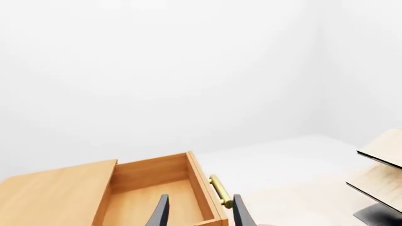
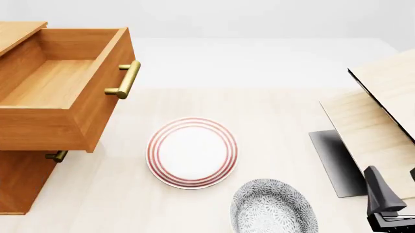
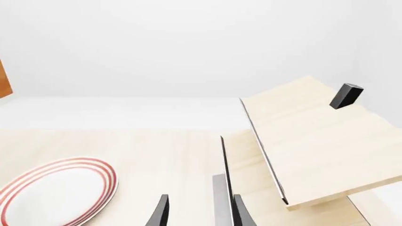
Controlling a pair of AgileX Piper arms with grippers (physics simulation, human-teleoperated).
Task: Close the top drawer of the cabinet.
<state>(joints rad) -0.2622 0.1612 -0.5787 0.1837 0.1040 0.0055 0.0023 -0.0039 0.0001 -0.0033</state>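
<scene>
The orange-brown cabinet point(image 2: 19, 182) stands at the table's left. Its top drawer point(image 2: 55, 85) is pulled far out and shows nothing inside; the brass bar handle point(image 2: 124, 80) is on its front panel. In the left wrist view the drawer point(image 1: 150, 188) and handle point(image 1: 220, 189) lie just beyond my open left gripper point(image 1: 201, 215), whose fingers frame the front panel's near end; contact cannot be told. The left gripper is out of the front view. My right gripper point(image 3: 201, 214) is open with nothing between its fingers, and one finger point(image 2: 378, 190) shows at the front right.
A red-striped white plate point(image 2: 191, 153) lies mid-table, with a grey patterned plate point(image 2: 273, 208) nearer the front. At the right stands a pale light-wood structure point(image 2: 382, 87) with a dark panel point(image 2: 334, 162). The lower drawer's brass handle point(image 2: 57, 156) peeks out under the top drawer.
</scene>
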